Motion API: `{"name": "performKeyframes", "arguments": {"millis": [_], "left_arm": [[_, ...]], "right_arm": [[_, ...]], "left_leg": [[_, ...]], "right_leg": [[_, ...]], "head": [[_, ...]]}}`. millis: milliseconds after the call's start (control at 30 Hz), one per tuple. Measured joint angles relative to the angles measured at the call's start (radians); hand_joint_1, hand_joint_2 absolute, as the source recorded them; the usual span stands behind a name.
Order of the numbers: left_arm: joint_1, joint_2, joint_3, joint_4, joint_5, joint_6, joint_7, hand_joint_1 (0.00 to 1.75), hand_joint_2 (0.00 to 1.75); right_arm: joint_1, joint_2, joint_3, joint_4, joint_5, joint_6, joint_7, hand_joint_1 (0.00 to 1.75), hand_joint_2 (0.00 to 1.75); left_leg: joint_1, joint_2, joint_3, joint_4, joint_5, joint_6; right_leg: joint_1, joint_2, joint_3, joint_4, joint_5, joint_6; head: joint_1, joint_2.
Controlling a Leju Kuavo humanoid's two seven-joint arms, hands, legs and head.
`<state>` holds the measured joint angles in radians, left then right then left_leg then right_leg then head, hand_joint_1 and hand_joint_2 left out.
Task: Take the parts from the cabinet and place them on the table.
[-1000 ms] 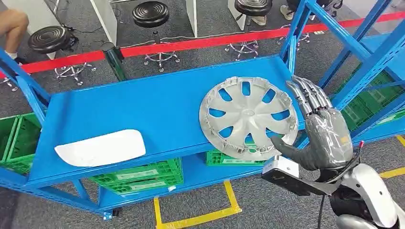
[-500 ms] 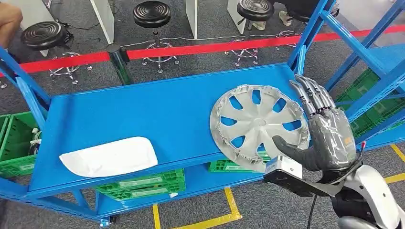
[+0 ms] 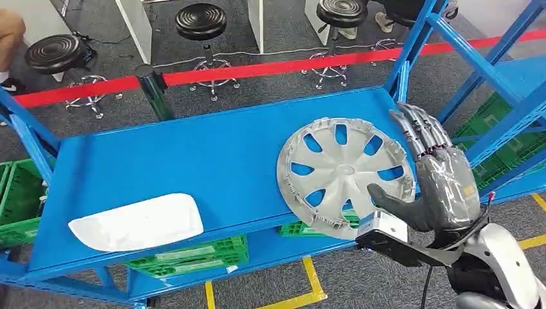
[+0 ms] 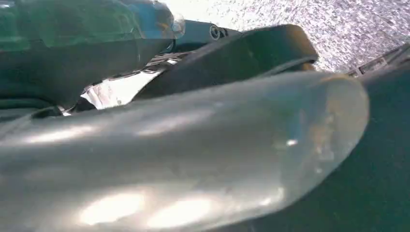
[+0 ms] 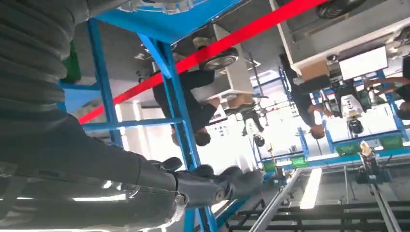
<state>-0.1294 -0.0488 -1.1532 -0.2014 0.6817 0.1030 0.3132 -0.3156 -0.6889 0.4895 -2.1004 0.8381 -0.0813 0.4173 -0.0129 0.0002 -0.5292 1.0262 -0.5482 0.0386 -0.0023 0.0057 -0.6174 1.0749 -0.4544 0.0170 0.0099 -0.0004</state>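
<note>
1. Head view: a blue cabinet shelf [image 3: 193,154] carries a silver wheel cover [image 3: 344,170] at right and a white panel [image 3: 136,222] near left. The right hand [image 3: 433,177] has spread fingers beside the cover's rim, thumb apparently touching it.
2. Left wrist view: the left hand's [image 4: 183,159] fingers cannot be told.
3. Right wrist view: fingers extended, empty. The grasp seems pending.

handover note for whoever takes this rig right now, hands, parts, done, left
Right hand: fingers straight beside the hubcap's right edge, thumb over its right part; no closed grip visible.
Left hand: too close and blurred to judge.
Silver hubcap lies on the blue shelf, overhanging the front edge. White panel lies front left.
Done: nothing lifted off.
Left: move both parts to the table.
</note>
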Motion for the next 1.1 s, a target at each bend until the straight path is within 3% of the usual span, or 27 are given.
{"name": "performKeyframes", "arguments": {"millis": [33,67,433,733,833,967,1100], "left_arm": [[-0.002,-0.002,0.000,0.002,-0.001,0.002,-0.005,0.00,0.00],[-0.003,-0.001,0.000,0.003,-0.001,0.002,-0.008,0.00,0.00],[-0.003,-0.001,0.000,0.003,-0.001,0.000,-0.005,0.00,0.00],[-0.003,-0.001,0.000,0.003,-0.001,-0.001,-0.003,0.00,0.00],[-0.003,-0.001,0.000,0.003,0.000,-0.002,-0.003,0.00,0.00],[-0.003,-0.001,0.000,0.003,0.003,-0.005,-0.002,0.00,0.00],[-0.003,-0.001,0.000,0.003,0.003,-0.006,-0.002,0.00,0.00]], "right_arm": [[0.000,-0.002,-0.008,-0.003,0.002,0.001,-0.004,0.00,1.75],[0.004,0.000,-0.009,-0.004,0.002,0.002,-0.006,0.00,1.75],[0.005,0.001,-0.009,-0.004,0.005,0.003,-0.006,0.00,1.75],[0.011,0.006,0.004,-0.003,0.001,0.057,-0.013,0.00,1.75],[0.012,0.006,0.014,-0.002,-0.048,0.123,0.011,0.00,1.75],[-0.007,0.001,0.038,0.024,-0.245,0.303,0.160,0.00,1.75],[-0.020,-0.017,0.072,0.072,-0.297,0.338,0.200,0.00,1.75]], "left_leg": [[0.002,0.002,-0.014,0.005,-0.007,-0.007],[0.002,0.001,-0.006,-0.002,-0.009,-0.010],[0.002,0.001,-0.005,-0.006,-0.007,-0.015],[-0.001,0.000,-0.004,-0.005,-0.007,-0.014],[-0.001,0.001,-0.004,-0.005,-0.007,-0.014],[-0.001,0.002,-0.005,-0.006,-0.007,-0.014],[-0.001,0.002,-0.005,-0.005,-0.007,-0.014]], "right_leg": [[0.010,-0.003,0.023,-0.055,-0.031,0.000],[0.009,-0.003,0.025,-0.053,-0.033,0.000],[0.009,-0.003,0.027,-0.053,-0.032,-0.003],[0.007,-0.003,0.029,-0.054,-0.032,-0.003],[0.006,-0.003,0.029,-0.054,-0.032,-0.003],[0.006,-0.003,0.029,-0.054,-0.032,-0.003],[0.006,-0.004,0.029,-0.054,-0.032,-0.002]], "head": [[0.002,0.000],[-0.006,0.000],[-0.006,0.000],[-0.006,0.000],[-0.006,0.000],[-0.006,0.000],[-0.006,0.000]]}}
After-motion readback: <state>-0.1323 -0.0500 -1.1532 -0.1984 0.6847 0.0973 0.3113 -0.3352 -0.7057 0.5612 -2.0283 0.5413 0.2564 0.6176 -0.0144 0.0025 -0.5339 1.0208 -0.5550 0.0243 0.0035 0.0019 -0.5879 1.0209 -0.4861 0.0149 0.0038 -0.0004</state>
